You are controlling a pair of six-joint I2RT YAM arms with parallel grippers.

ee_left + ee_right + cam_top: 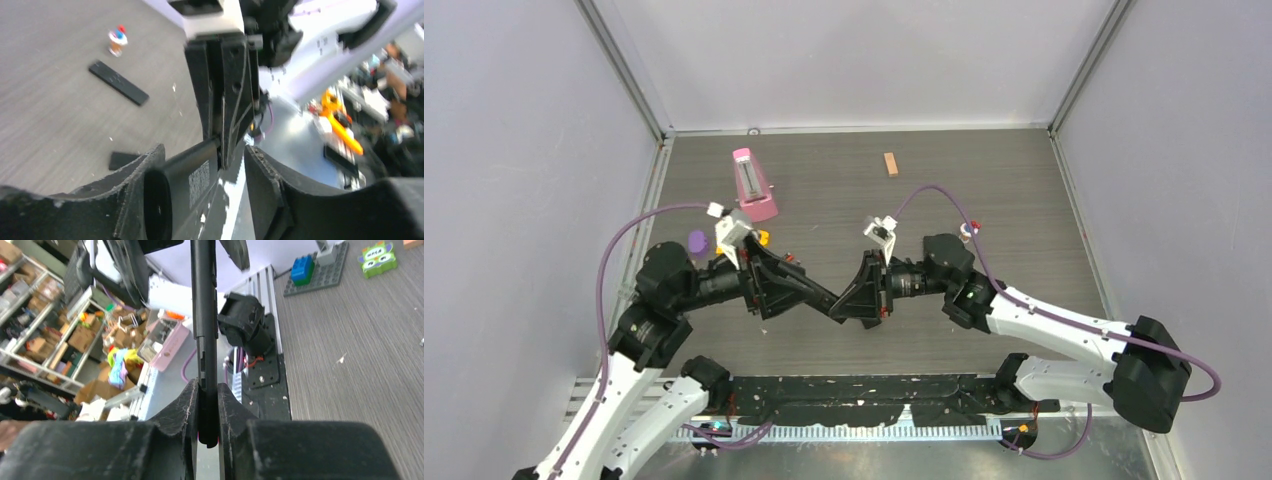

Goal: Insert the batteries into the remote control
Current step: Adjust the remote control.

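Note:
The black remote control (204, 300) is held edge-on in my right gripper (207, 390), whose pads are shut on its end. In the left wrist view the remote (192, 167) lies against my left gripper's (205, 155) left finger, with a gap to the right finger; that gripper is open. In the top view both grippers, left (824, 303) and right (852, 303), come together above the table's middle, with the remote showing between them. A flat black bar (118, 82) and a smaller black piece (122, 160) lie on the table. No batteries show clearly.
A pink upright object (752, 185) stands at the back left and a small wooden block (890, 163) at the back. A small red-and-blue topped figure (117, 41) stands near the black bar. A grey brick baseplate (320, 275) and a green block (377, 257) show in the right wrist view.

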